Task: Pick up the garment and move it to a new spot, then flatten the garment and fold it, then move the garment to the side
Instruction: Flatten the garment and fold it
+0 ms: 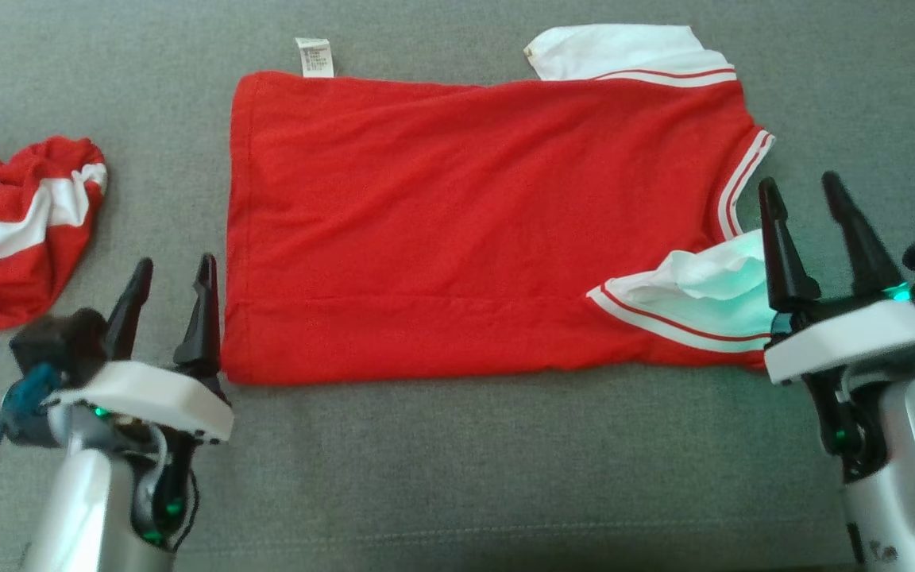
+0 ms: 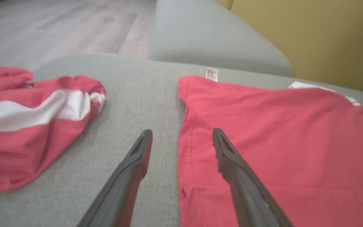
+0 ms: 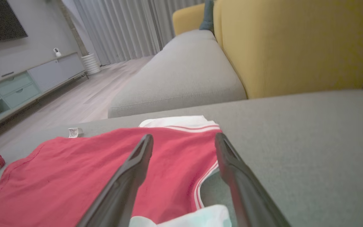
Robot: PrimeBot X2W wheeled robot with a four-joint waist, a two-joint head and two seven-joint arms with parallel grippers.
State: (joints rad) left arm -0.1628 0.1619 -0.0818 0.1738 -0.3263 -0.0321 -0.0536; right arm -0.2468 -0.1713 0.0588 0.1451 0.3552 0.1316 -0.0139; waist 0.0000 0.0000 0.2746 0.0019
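The soft red jersey T-shirt (image 1: 457, 222) with white sleeves is spread flat on the grey fabric cushion (image 1: 457, 477); judged light and limp, it is best pinched at hem corner and near sleeve; the left gripper (image 1: 175, 266) and right gripper (image 1: 800, 184) are held spread, empty, beside these.

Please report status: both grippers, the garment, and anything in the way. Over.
Left gripper open at hem corner, right gripper open by sleeve; both empty. Red shirt spread flat. Crumpled second garment lies apart, to the left.
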